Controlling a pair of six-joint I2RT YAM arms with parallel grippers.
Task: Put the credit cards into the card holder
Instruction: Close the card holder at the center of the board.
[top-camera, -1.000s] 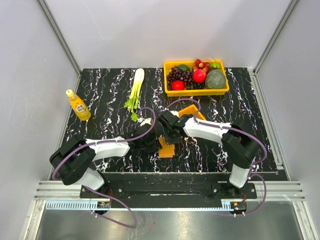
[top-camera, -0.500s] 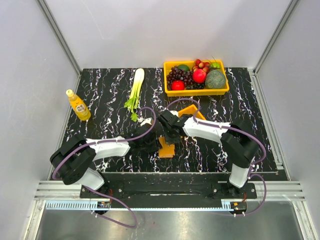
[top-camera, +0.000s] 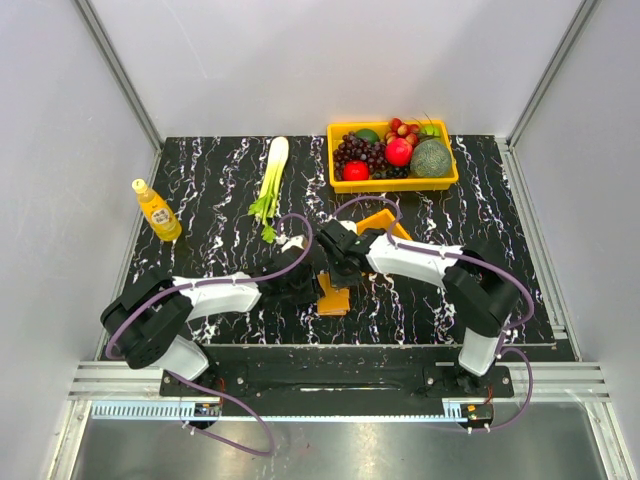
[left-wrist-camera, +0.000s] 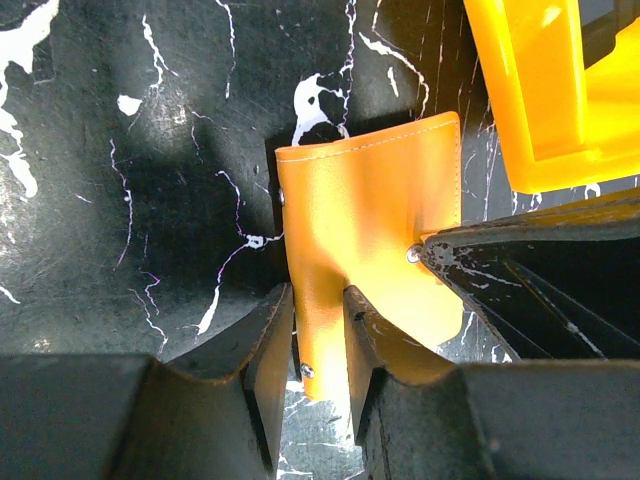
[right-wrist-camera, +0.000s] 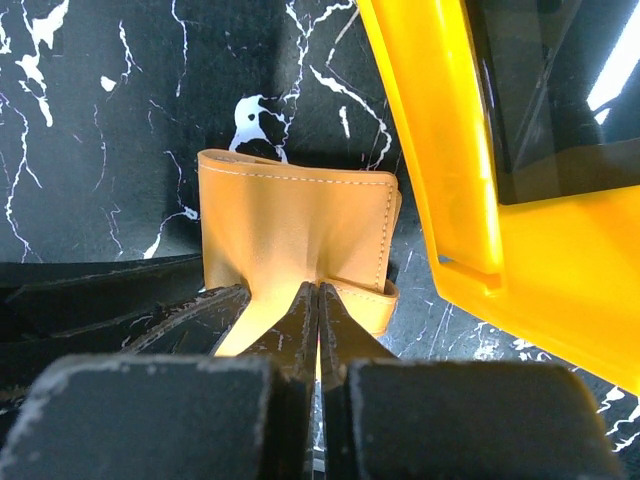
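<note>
The orange card holder lies partly folded on the black marbled table between both arms. My left gripper comes at it from the left, and in the left wrist view it is partly open across a raised fold of the card holder. My right gripper reaches in from the right. Its fingers are pressed together on a thin flap of the card holder, and the leather puckers toward them. No credit cards show in any view.
A small orange raised-wall tray sits just behind and to the right of the holder, close to the right gripper. A yellow fruit basket stands at the back. A celery stalk and a yellow bottle lie to the left.
</note>
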